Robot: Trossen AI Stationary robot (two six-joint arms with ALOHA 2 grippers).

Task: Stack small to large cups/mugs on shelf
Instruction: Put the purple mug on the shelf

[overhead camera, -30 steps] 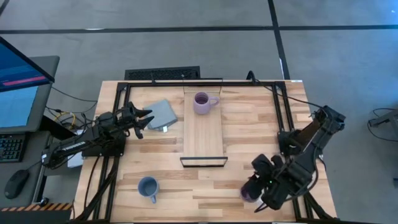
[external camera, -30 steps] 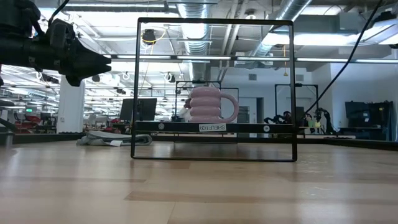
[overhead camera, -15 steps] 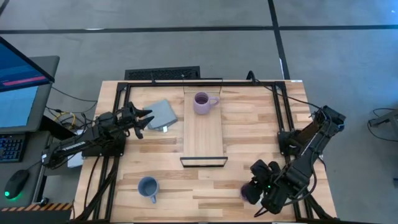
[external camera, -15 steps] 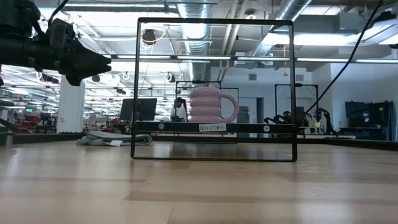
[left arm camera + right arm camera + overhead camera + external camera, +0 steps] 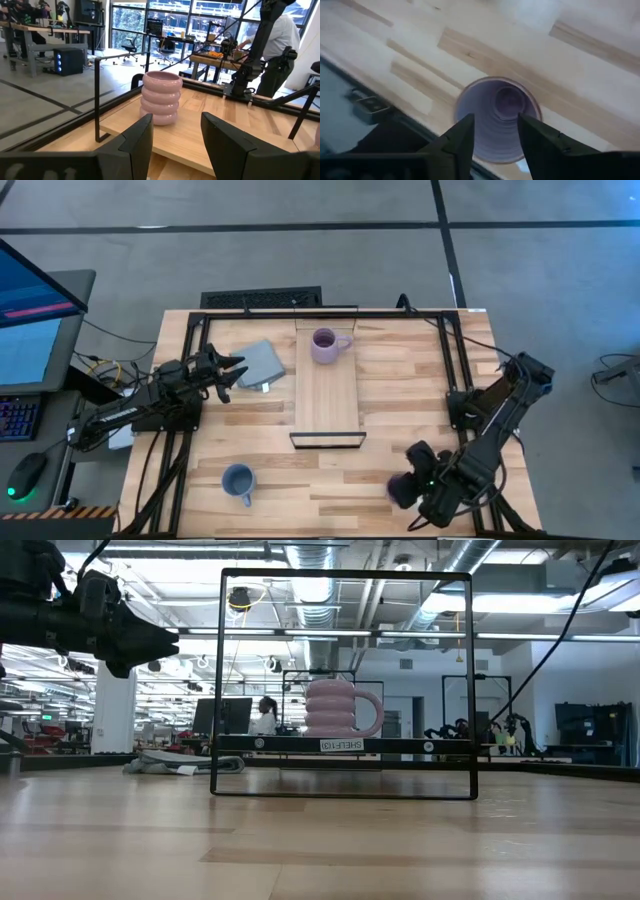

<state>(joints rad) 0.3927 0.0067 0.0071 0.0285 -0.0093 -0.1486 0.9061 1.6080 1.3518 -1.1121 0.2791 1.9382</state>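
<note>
- Right now, my right gripper (image 5: 492,135) hovers over a purple mug (image 5: 496,119) at the table's near right edge; its jaws are parted, straddling part of the rim, gripping nothing.
- If I close off-centre, I risk one finger pushing the rim and tipping the mug off that edge, which lies just beside it.
- My left gripper (image 5: 172,140) waits with jaws spread, facing the lavender mug (image 5: 161,97) that already stands on the shelf (image 5: 326,395), well ahead of the fingers.
- A weak pinch could drop the mug in transit.
- The blue mug (image 5: 238,481) sits far from both jaws, untouched.
</note>
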